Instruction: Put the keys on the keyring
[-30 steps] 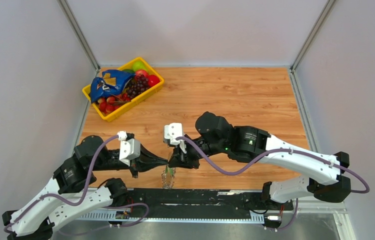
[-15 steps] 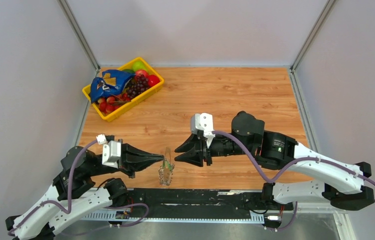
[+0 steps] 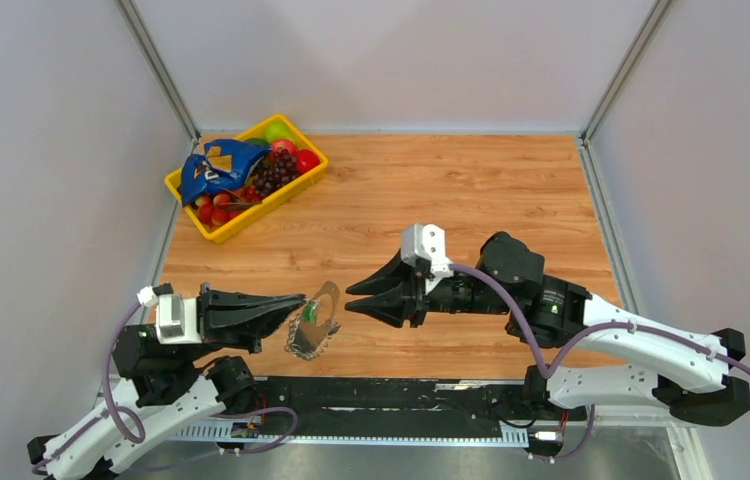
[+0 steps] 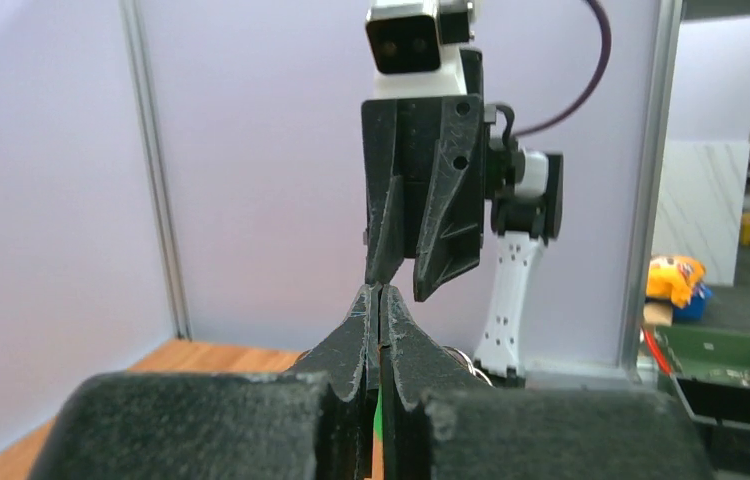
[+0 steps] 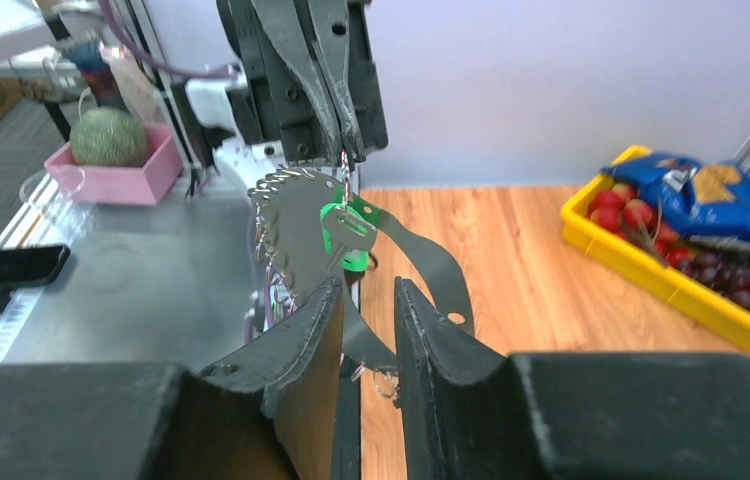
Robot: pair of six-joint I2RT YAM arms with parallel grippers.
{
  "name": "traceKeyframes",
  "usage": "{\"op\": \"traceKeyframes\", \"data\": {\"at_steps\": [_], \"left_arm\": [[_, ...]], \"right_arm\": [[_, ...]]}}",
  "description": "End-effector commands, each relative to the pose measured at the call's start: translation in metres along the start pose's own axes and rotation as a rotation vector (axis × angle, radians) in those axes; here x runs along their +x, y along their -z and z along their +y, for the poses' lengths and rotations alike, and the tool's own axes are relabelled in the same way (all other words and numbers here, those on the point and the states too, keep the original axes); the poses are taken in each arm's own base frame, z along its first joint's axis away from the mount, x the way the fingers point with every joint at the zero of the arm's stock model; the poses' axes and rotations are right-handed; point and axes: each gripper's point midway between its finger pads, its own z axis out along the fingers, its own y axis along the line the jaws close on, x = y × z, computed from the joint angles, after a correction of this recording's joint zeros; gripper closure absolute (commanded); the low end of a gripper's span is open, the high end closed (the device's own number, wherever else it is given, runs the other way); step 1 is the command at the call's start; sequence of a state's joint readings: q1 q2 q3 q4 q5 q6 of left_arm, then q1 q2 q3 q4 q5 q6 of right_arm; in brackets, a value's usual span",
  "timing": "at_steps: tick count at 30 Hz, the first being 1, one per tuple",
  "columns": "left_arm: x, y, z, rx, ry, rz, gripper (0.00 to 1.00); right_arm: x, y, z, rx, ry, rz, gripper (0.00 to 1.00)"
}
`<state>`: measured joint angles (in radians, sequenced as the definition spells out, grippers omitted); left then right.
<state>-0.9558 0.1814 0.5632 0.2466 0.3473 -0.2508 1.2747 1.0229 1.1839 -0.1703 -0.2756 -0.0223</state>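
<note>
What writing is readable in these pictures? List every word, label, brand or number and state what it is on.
No text can be read in any view.
The blue snack bag in the yellow basket: yellow print, too blurred to read.
The orange pack in the background of the left wrist view: too small to read.
The keyring and the green key: no marking visible.

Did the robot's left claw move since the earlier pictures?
Yes. The left gripper has slid left, toward the side of the table where the yellow basket sits, taking the keyring with it.
</note>
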Motion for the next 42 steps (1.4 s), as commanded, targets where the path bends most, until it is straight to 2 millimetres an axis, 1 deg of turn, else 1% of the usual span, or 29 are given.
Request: {"op": "traceKeyframes", "data": {"at_steps": [1, 2, 3, 4, 5, 6, 7, 8, 9, 10, 11, 17, 30, 42], "left_arm": [[-0.07, 0.003, -0.005, 0.003, -0.044, -0.318, 1.0], [-0.068, 0.002, -0.004, 0.0, -0.042, -0.325, 1.0], [-0.077, 0.004, -0.006, 0.008, -0.051, -0.368, 1.0], [-0.074, 0.003, -0.004, 0.007, -0.049, -0.372, 1.0], [-0.082, 0.005, -0.007, 0.017, -0.052, -0.413, 1.0], [-0.079, 0.003, -0.006, 0.017, -0.046, -0.417, 1.0], [-0.086, 0.005, -0.008, 0.027, -0.048, -0.451, 1.0], [-0.084, 0.003, -0.007, 0.029, -0.04, -0.453, 1.0], [-0.09, 0.005, -0.009, 0.037, -0.046, -0.481, 1.0], [-0.088, 0.003, -0.009, 0.041, -0.039, -0.482, 1.0], [-0.092, 0.004, -0.01, 0.049, -0.042, -0.5, 1.0], [-0.094, 0.001, -0.012, 0.066, -0.036, -0.512, 1.0], [-0.094, 0.005, -0.012, 0.056, -0.043, -0.506, 1.0], [-0.095, 0.005, -0.014, 0.063, -0.047, -0.502, 1.0]], "right_arm": [[-0.053, 0.008, -0.002, 0.028, 0.039, -0.207, 0.7], [-0.06, 0.008, 0.0, 0.018, 0.023, -0.236, 0.7], [-0.064, 0.008, 0.002, 0.006, 0.025, -0.252, 0.7], [-0.068, 0.007, 0.004, -0.006, 0.025, -0.265, 0.7], [-0.071, 0.007, 0.007, -0.021, 0.025, -0.274, 0.7], [-0.075, 0.006, 0.009, -0.037, 0.025, -0.28, 0.7], [-0.077, 0.003, 0.012, -0.053, 0.023, -0.281, 0.7], [-0.081, 0.002, 0.014, -0.07, 0.023, -0.286, 0.7], [-0.082, -0.001, 0.016, -0.085, 0.021, -0.283, 0.7], [-0.085, -0.002, 0.018, -0.101, 0.022, -0.285, 0.69], [-0.087, -0.004, 0.02, -0.112, 0.025, -0.285, 0.69], [-0.093, -0.016, 0.023, -0.146, 0.049, -0.278, 0.7], [-0.099, -0.045, 0.027, -0.174, 0.063, -0.268, 0.69], [-0.107, -0.054, 0.03, -0.18, 0.061, -0.276, 0.68]]}}
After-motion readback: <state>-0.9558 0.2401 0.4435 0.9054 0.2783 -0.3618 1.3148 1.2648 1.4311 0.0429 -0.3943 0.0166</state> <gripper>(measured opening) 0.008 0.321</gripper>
